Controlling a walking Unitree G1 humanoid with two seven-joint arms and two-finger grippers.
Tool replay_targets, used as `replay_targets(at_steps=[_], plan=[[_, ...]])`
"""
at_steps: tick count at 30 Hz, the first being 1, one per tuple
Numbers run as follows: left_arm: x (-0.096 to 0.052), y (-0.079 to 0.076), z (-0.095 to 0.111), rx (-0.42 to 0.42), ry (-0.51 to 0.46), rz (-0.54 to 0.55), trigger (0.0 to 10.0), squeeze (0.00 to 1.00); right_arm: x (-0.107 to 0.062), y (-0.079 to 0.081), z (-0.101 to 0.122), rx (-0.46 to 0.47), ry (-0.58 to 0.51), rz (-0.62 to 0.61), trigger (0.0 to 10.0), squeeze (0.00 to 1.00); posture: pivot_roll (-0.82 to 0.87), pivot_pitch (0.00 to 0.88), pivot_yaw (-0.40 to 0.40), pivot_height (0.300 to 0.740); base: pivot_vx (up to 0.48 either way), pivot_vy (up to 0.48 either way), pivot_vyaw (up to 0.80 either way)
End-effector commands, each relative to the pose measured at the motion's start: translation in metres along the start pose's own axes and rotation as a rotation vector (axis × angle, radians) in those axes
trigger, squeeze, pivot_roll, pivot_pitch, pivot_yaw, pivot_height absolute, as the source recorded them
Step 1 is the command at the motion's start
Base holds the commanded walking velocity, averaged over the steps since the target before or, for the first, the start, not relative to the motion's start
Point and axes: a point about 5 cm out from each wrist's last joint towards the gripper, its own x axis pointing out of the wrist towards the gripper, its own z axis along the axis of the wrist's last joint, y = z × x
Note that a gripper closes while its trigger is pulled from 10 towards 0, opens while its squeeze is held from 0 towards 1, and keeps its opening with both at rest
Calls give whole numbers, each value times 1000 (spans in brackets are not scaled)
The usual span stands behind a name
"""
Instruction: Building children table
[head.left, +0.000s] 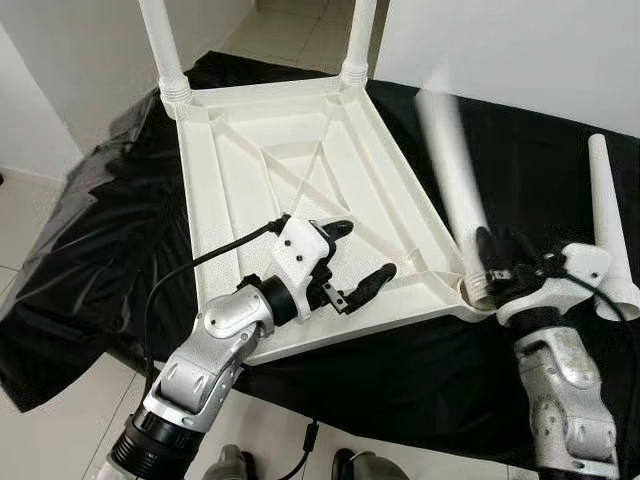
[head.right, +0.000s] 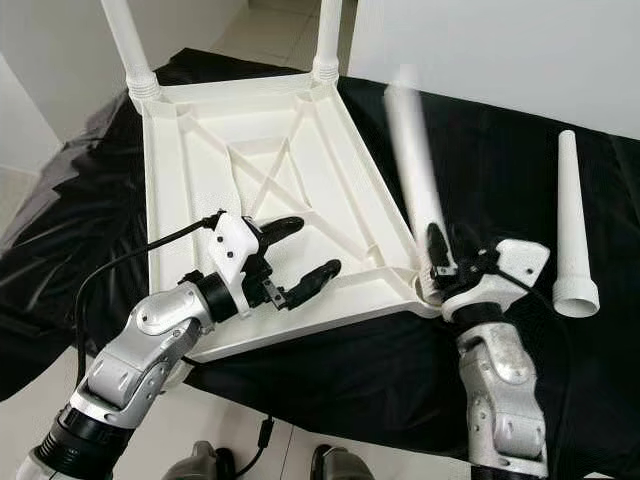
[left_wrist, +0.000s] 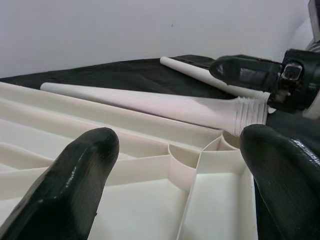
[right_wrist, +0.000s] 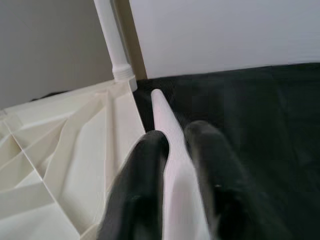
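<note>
- Nearest, at the bottom edge of the head views, two dark rounded shapes (head.left: 232, 466) sit on the pale tiled floor (head.left: 30, 440) — too cropped to identify.
- The left gripper (head.left: 352, 262) hovers over the near end of the upturned tabletop (head.left: 300, 180), its two black fingers (left_wrist: 70, 185) spread apart and holding nothing. A black cable (head.left: 190, 265) loops from its wrist.
- The right gripper (head.left: 495, 262) is at the near right corner of the tabletop, its fingers open above the third leg (head.left: 452, 170), near that leg's ribbed collar. The collar meets the corner socket (left_wrist: 227, 142); the leg leans and is blurred in the head views.
- Table legs, counted: four. Two legs (head.left: 160, 45) stand upright in the far corner sockets, one is loose below the right gripper, and one loose leg (head.right: 572, 230) lies on the black cloth (head.left: 100, 230) to the right, apart from the tabletop.
- One tabletop, white plastic, underside up with its cross ribs showing, lies on the black cloth — the cloth covers a table.
- Beyond it, white walls (head.left: 520, 50) and more tile.
</note>
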Motion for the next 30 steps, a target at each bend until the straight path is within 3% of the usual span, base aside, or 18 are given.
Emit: replay_targets(at_steps=[1,5,6,8,9,11,12,18,25,26,30], plan=[[0,-1,-1,7,4,-11,10000,0,-4,-4,-10,17,48,-11,0,0,9,167,-23,740,0,0,0],[0,0,-1,8,4,-10,10000,0,-3,-8,-10,22,54,-26,0,0,9,167,-23,740,0,0,0],[0,0,-1,8,5,-10,10000,0,-3,-9,-11,8,62,-29,3529,0,9,167,-22,740,0,0,0],[0,1,-1,9,5,-9,10000,0,-3,-10,-12,-5,67,-33,3529,0,9,166,-22,740,0,0,0],[0,1,-1,9,5,-9,10000,0,-2,-11,-12,-6,72,-39,10000,0,10,166,-22,740,0,0,0],[0,2,-1,9,6,-8,10000,0,-1,-12,-13,1,74,-39,10000,0,9,166,-21,740,0,0,0],[0,1,-1,12,6,-11,10000,0,-1,-13,-11,13,69,-36,10000,1000,10,164,-22,740,0,0,0],[0,1,-1,12,10,-15,10000,0,2,-14,-8,33,57,-20,10000,1000,9,160,-20,740,0,0,0],[0,1,-1,12,14,-22,10000,0,11,-16,-9,24,167,-26,10000,1000,6,164,-17,740,0,0,0],[0,1,-1,14,15,-25,10000,0,16,-16,-9,3,202,-11,10000,0,4,165,-14,740,0,0,0],[1,1,-1,14,15,-29,10000,0,25,-17,-5,-16,278,35,10000,0,4,165,-16,740,0,0,0]])
